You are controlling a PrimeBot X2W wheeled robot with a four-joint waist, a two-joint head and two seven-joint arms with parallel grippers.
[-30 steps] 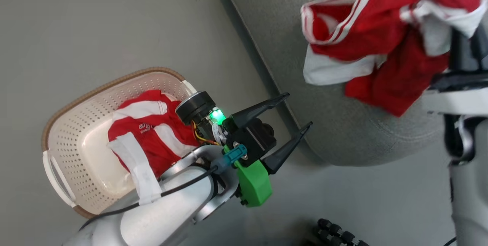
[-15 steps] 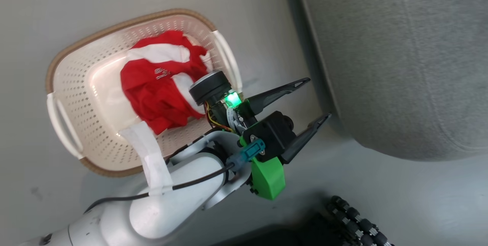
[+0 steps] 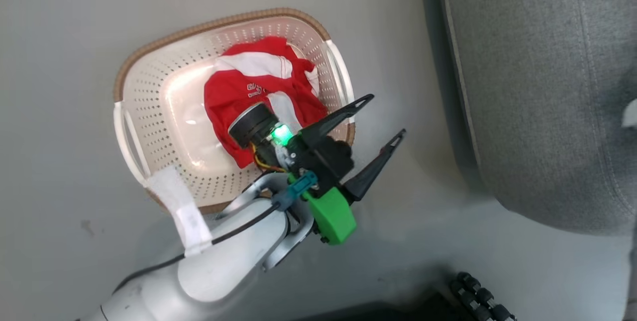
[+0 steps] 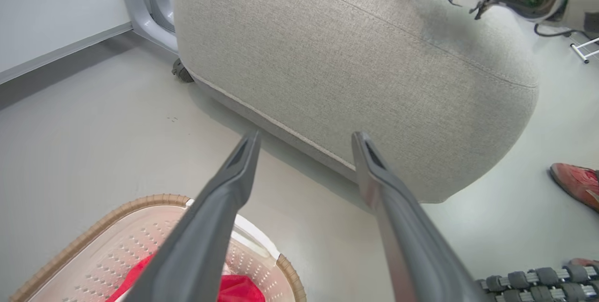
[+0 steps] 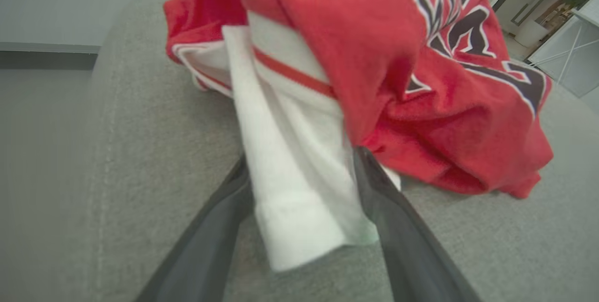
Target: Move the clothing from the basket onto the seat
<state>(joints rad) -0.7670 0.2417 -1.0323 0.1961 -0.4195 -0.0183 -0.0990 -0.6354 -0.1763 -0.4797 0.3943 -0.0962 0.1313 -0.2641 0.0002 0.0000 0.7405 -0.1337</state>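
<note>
Left gripper [image 3: 386,114] spread wide and empty, long dark fingers [image 3: 338,117] well apart, nothing between, hovering above grey floor [image 3: 59,37] in the gap between basket [image 3: 164,52] and seat [image 3: 537,87], just past the basket's seat-side rim and white handle; green mount [image 3: 331,214] behind the fingers, white tape band [image 3: 184,211] round the pale forearm. In left wrist view, same two fingers pointing at the seat's rounded side and stitched seam, basket corner low left. In the basket, crumpled red garment [image 3: 239,97] with white panels and small print, bunched toward the seat side, perforated cream bottom bare on the far side. Right gripper [image 5: 302,157] over the seat top, fingers [image 5: 206,241] parted as wide as the left pair, white hem of the jersey [image 5: 421,82] lying loose between them, no pinch visible, cloth blurred, contact with the fingers hard to tell. Jersey heaped on the grey cushion, red with dark white-edged letters and numbers uppermost. At the edges of left wrist view, red shoe [image 4: 575,182] on the floor beside the seat, black ribbed part [image 4: 529,278] low right
</note>
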